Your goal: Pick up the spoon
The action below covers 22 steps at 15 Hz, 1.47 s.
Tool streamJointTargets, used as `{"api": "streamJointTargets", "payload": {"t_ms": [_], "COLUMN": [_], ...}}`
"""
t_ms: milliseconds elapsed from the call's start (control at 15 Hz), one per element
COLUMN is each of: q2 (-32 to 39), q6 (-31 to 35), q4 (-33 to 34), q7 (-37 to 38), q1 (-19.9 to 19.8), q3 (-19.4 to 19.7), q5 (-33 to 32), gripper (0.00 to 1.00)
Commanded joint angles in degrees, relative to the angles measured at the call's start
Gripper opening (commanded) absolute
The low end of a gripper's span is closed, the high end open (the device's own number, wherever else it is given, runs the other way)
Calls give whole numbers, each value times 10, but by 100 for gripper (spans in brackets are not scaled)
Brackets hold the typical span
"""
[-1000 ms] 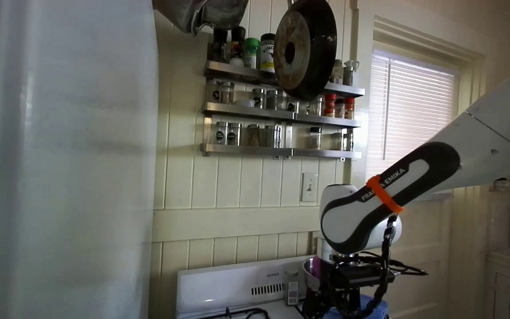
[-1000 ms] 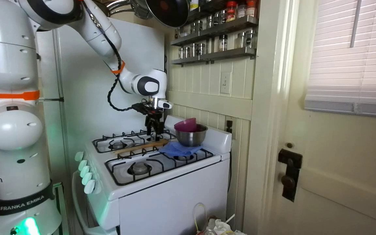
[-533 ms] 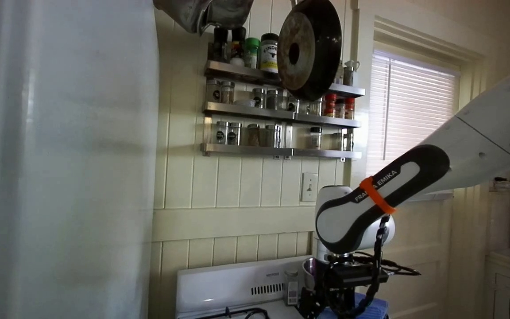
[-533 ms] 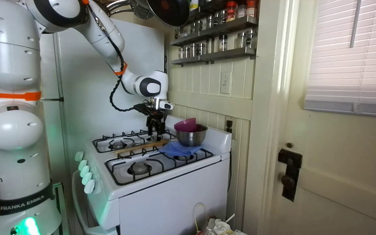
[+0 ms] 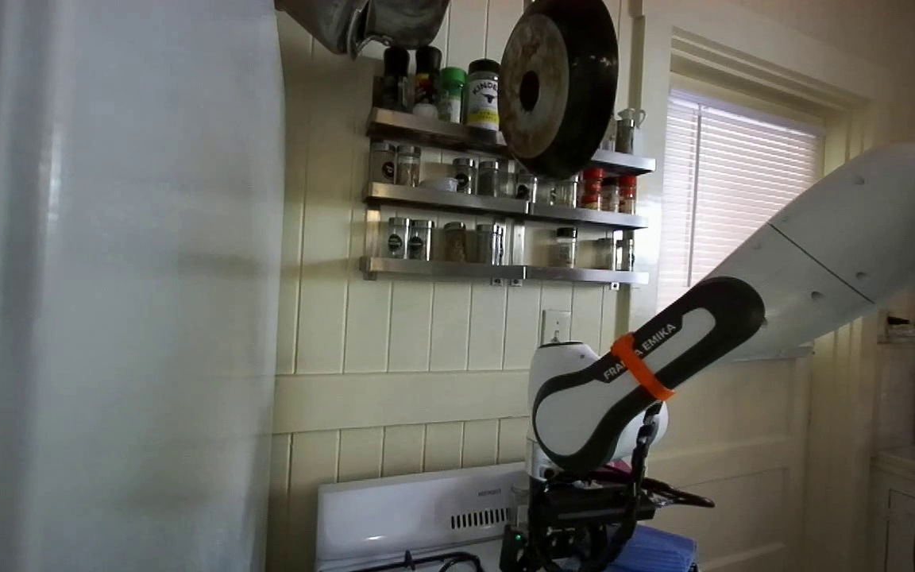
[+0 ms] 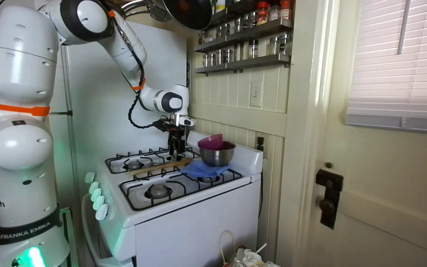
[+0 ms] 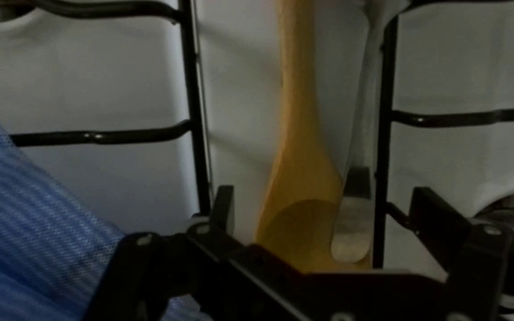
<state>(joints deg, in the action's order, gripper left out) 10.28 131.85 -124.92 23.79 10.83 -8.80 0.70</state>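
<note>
Gripper (image 7: 323, 198) sat spread over spoon (image 7: 300, 147), metal utensil (image 7: 363, 129) overlapping its right edge in wrist view. Nothing held; reach looked nearly done, grasp and lift remained.

Both exterior views share the stove (image 6: 187, 224) from farther back, the dim wrist view apparently from just above.

A wooden spoon (image 6: 158, 167), blue cloth (image 6: 200, 169) and silver bowl (image 6: 218, 157) are on the white stove (image 6: 198, 218). The black gripper (image 6: 175, 156) points down above the stove.
</note>
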Motion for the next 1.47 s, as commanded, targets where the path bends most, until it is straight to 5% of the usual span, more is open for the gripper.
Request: {"api": "streamJointTargets", "payload": {"t_ms": [0, 400, 467, 1400], "q2": [22, 31, 29, 40], "q6": [-18, -8, -8, 36], "q4": [23, 16, 17, 24], "q7": [91, 204, 154, 206], "q1": [28, 55, 43, 46], "q3": [6, 10, 4, -4], "q5": [-30, -36, -18, 20], "gripper": [100, 100, 100, 100]}}
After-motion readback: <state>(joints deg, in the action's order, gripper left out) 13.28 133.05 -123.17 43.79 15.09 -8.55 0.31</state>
